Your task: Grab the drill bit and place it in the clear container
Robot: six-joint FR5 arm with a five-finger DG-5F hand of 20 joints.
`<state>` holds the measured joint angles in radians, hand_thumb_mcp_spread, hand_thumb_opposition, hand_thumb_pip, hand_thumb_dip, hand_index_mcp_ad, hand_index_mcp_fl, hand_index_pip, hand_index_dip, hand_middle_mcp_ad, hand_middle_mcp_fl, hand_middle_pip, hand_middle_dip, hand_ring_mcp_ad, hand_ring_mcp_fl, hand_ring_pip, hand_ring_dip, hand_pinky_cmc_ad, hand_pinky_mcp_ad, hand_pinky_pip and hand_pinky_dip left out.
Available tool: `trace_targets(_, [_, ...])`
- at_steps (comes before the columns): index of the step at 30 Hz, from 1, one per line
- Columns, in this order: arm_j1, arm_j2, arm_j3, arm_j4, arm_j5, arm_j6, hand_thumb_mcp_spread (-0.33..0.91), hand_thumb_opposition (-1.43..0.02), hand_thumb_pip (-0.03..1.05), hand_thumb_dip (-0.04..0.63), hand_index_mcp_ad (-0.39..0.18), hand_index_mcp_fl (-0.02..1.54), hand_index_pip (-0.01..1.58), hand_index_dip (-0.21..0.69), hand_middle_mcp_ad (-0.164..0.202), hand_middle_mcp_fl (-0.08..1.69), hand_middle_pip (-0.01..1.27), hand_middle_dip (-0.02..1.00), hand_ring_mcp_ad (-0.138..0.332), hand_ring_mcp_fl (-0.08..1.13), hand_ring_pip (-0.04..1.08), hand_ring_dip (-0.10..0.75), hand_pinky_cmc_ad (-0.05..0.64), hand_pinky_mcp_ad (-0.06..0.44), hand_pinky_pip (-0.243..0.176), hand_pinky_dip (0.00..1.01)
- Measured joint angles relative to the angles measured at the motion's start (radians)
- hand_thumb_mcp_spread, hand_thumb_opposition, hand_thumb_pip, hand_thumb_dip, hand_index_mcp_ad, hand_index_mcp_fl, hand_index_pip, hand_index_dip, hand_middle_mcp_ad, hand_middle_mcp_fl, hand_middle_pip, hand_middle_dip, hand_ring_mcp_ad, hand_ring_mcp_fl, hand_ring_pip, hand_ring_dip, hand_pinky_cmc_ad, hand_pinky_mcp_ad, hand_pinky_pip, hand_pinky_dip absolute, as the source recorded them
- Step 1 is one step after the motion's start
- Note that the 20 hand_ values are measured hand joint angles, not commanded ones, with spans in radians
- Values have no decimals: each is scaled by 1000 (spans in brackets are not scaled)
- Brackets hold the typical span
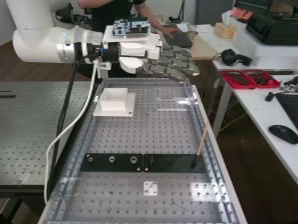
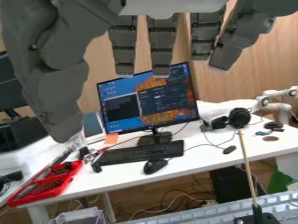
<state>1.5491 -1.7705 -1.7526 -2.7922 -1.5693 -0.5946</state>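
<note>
Presently holds the hand [image 1: 169,65] open and empty by the surface's [image 1: 113,135] far end, probably for clearance; seems to have the drill bit [image 1: 134,160] seated in the black holder [image 1: 101,167] for easy pinching, apart from the clear container [image 1: 174,104].

A robotics lab is showing itself: a robot arm [image 1: 50,45] is overhanging a perforated bench [image 1: 120,135].

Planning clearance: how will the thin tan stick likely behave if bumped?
The stick is slender and straight, so probably light and fairly stiff. It leans and is tall for its width, so a high push could tip it, unless its dark foot is fixed at the black strip; can't tell.
</note>
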Motion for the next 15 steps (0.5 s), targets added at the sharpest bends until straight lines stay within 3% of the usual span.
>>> trace_targets(15, [-50, 97, -12, -38, 27, -111, 316, -728, 569, 188, -94, 199, 105, 318, 75, 113, 113, 237, 215, -2, 79, 75, 295, 152, -112, 424])
